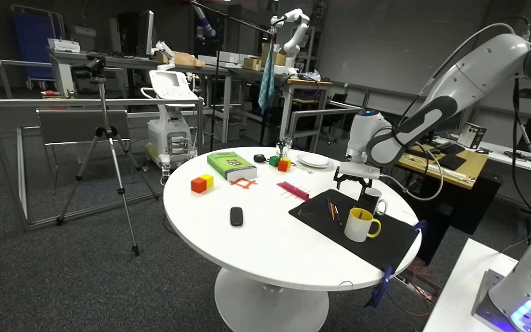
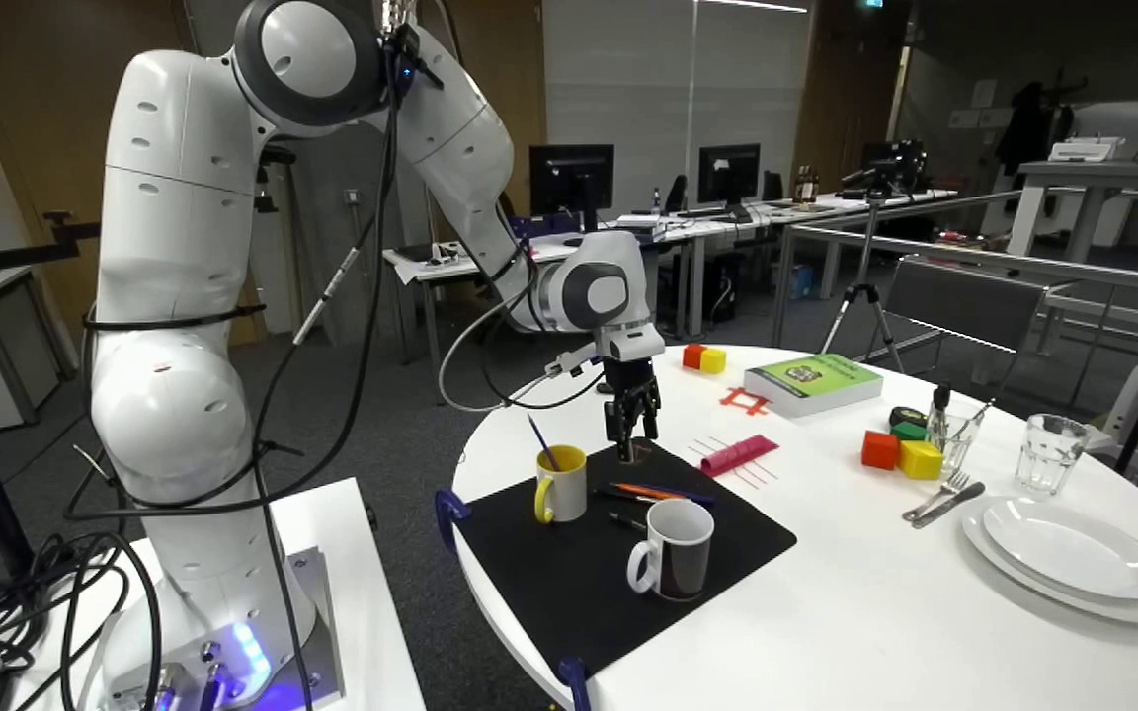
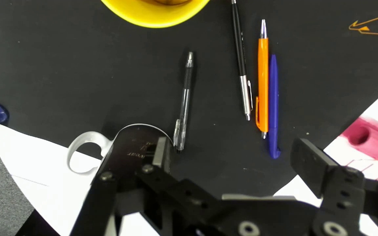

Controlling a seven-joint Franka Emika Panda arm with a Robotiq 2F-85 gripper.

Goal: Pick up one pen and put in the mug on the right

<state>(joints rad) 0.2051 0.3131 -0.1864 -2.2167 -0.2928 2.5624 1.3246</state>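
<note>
Several pens lie on the black mat: a clear-and-black pen [image 3: 184,101], a black-and-silver pen [image 3: 240,55], an orange pen [image 3: 263,82] and a blue pen [image 3: 273,108] touching or nearly touching the orange one. A white mug with yellow inside [image 1: 355,229] stands upright on the mat with a blue pen [image 2: 542,444] leaning in it. A dark mug with white handle [image 2: 683,563] stands upright nearby; in the wrist view [image 3: 123,150] my left finger partly covers it. My gripper [image 3: 236,160], also in both exterior views [image 1: 352,186] [image 2: 631,439], is open and empty above the mat.
The black mat [image 2: 549,583] is held by blue clamps [image 2: 448,518] at the table edge. A pink piece [image 2: 737,454], a green book [image 2: 811,383], coloured cubes [image 2: 900,454], plates [image 2: 994,563] and a glass [image 2: 1051,454] stand farther off. A black device [image 1: 236,216] lies on the table.
</note>
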